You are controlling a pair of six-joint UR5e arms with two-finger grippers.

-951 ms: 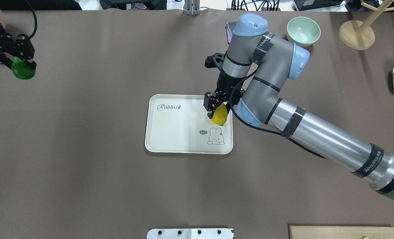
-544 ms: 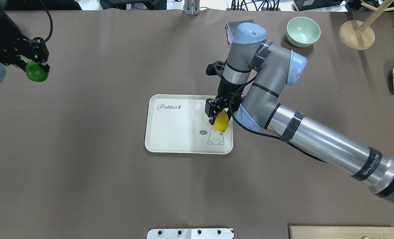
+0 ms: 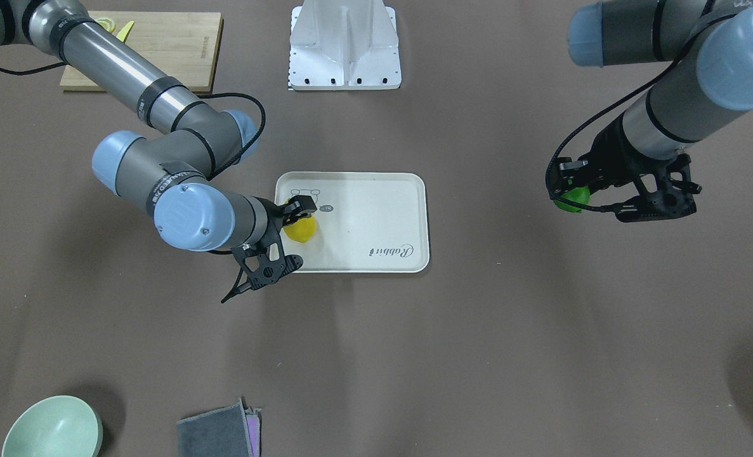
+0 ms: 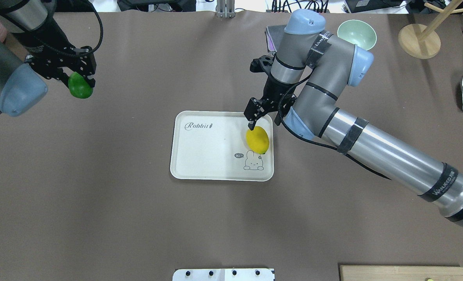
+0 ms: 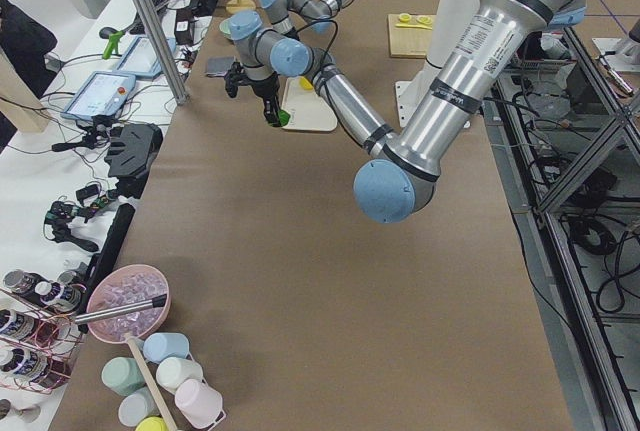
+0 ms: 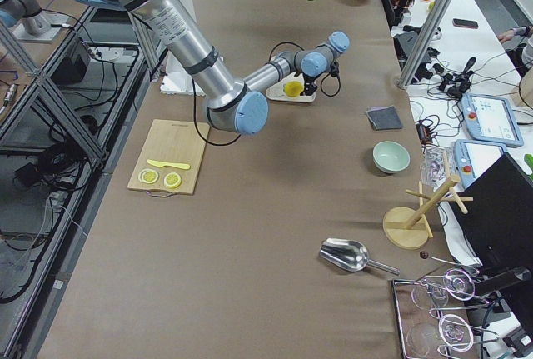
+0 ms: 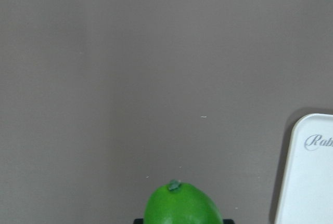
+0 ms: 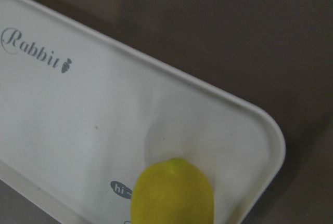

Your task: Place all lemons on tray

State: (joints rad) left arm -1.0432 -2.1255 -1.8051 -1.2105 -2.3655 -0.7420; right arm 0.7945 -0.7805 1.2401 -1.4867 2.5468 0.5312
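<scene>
While the yellow lemon [image 4: 258, 140] lies on the tray [image 4: 208, 156], at the end nearer the right arm and just beside the printed rabbit [image 4: 253, 160], the right claw [image 4: 260, 121] hangs over its far tip. The claw's jaws are spread and grip nothing; one finger [image 4: 251, 125] shows just beside the fruit's edge. The right wrist view shows the lemon resting on the tray's floor close to a rounded corner, with no finger on it. The green lemon [image 4: 80, 86] is pinched in the left claw [image 4: 80, 80], which is clamped across its upper part and holds it above the bench [image 4: 137, 218], well apart from the tray on the robot's left side. The left wrist view has the green fruit at its bottom edge and a corner of the tray at its right edge.
</scene>
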